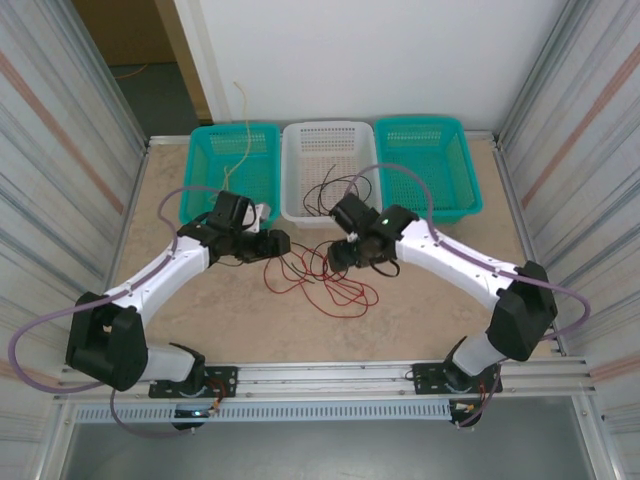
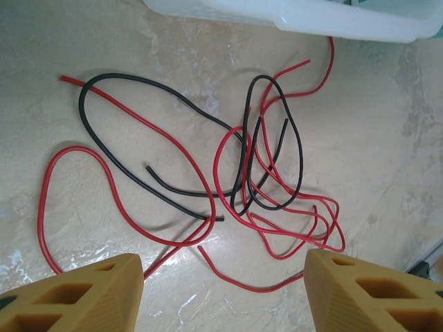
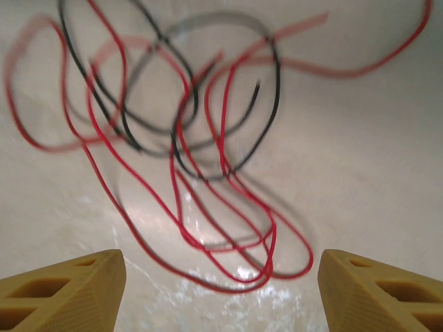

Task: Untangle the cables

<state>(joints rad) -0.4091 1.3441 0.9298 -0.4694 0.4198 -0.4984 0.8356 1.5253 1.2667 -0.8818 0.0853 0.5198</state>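
Left hand (image 2: 223, 294) and right hand (image 3: 221, 290) hang with fingers apart over the cables (image 2: 216, 166) before the white basket (image 2: 311, 17); pinching crossed strands together would likely tighten the tangle.

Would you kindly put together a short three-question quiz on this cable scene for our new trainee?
1. True or false: the left hand is gripping a red cable.
2. Multiple choice: what colour is the middle basket at the far edge of the table? A teal, B white, C red.
3. Short answer: besides red, what colour of cable lies in the tangle between the two hands?

Key: 1 false, its fingers stand wide apart above the tangle; 2 B; 3 black cable.
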